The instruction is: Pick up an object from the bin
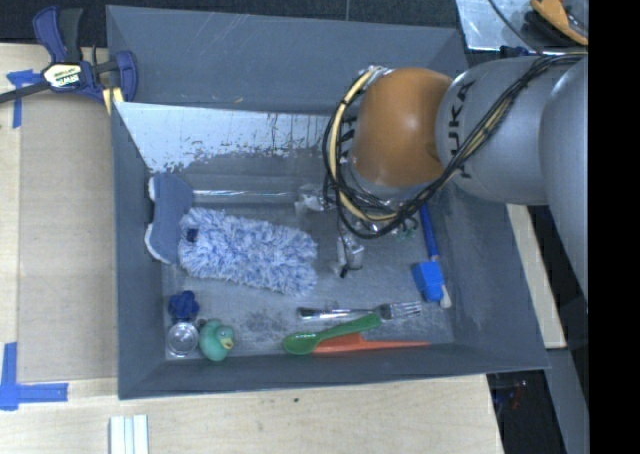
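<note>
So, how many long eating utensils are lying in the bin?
3, all near the grey metal bin's front wall: a silver metal fork, a green plastic spoon next to it, and an orange plastic utensil beside the spoon. The arm may hide others.

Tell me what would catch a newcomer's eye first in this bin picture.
The big grey arm with its orange wrist cover reaching in from the right dominates the middle of the bin. Next comes the fluffy blue-and-white duster at the view's left, then the green spoon along the lower wall.
</note>
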Controlling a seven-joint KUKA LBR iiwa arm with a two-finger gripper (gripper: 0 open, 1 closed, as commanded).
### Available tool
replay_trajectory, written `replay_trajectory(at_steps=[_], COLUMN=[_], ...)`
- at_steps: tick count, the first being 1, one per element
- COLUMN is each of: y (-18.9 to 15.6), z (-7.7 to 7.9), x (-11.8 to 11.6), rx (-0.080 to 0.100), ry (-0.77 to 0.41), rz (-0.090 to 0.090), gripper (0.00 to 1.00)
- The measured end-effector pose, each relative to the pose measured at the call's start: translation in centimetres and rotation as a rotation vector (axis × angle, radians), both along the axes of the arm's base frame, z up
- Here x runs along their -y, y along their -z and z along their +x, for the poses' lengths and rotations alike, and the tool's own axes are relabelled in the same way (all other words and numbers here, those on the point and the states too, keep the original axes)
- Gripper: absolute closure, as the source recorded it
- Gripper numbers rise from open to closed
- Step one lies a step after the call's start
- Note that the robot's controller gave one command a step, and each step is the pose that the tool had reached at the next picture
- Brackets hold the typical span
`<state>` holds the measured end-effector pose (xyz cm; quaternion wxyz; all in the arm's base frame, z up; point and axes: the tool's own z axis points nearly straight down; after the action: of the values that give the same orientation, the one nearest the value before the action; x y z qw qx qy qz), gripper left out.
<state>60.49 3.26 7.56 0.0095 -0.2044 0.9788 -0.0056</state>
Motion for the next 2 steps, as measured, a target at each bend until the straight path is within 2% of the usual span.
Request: replay_trajectory(at_steps=[1,2], y=[0.4,0.37], z=[-0.75,-0.71], x=[-13.66,-13.53], rx=[-0.003,-0.003], ry=[0.166,0.167], rz=[0.015,0.014], gripper=[1.0,1.0])
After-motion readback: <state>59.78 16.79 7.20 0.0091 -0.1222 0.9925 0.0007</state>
